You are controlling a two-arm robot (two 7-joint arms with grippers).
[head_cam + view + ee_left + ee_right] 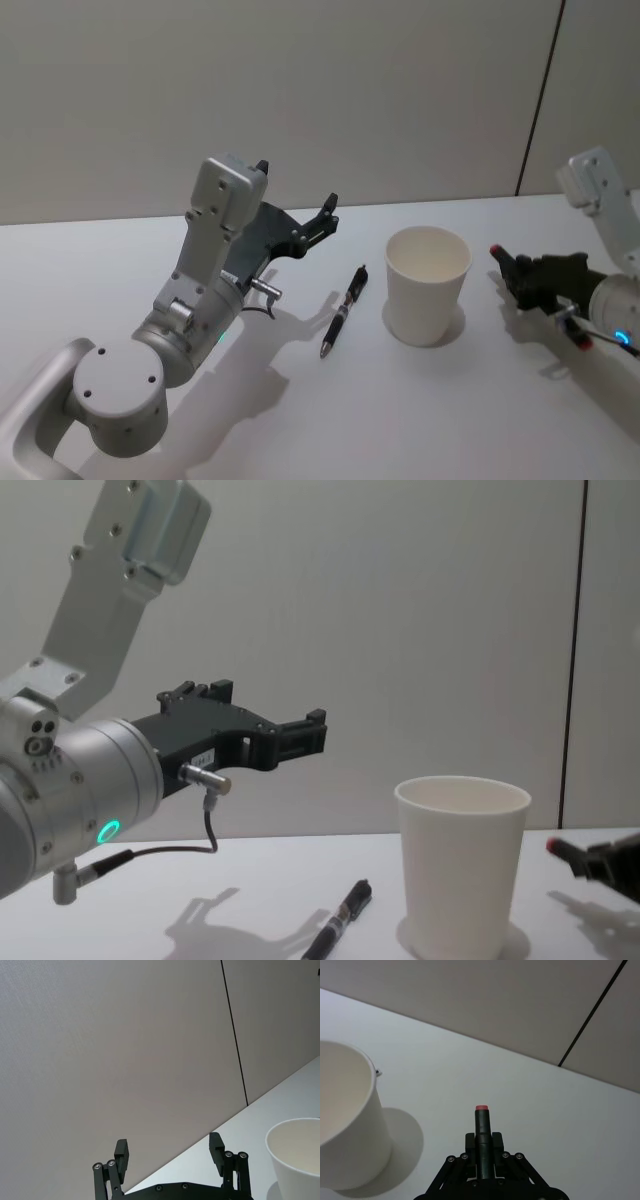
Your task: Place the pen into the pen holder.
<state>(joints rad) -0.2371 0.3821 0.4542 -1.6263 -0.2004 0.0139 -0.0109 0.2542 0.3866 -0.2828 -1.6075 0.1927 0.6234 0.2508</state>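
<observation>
Left pincer (pixel 169 1145) hangs wide apart over the tabletop (pixel 420 420), pen (pixel 343 311) lying flat beside the pen holder (pixel 428 285). Right pincer (pixel 482 1141) is clamped on a red-tipped stick (pixel 481 1119). I'd come down mid-barrel, square.

Layout of my table: one pen, one pen holder, both my grippers.

The table (pixel 330 420) lies before me with the wall (pixel 300 80) behind it. The pen holder (pixel 425 300) stands upright on the table, a little right of centre. The pen (pixel 343 311) lies flat on the table just left of the holder, apart from it, one end toward the wall, the other toward me. My left gripper (pixel 296 186) hangs above the table, left of the pen and clear of it. My right gripper (pixel 520 276) sits low, right of the holder, pointed at it, not touching. A rod (pixel 482 1132) sits between its fingers.
</observation>
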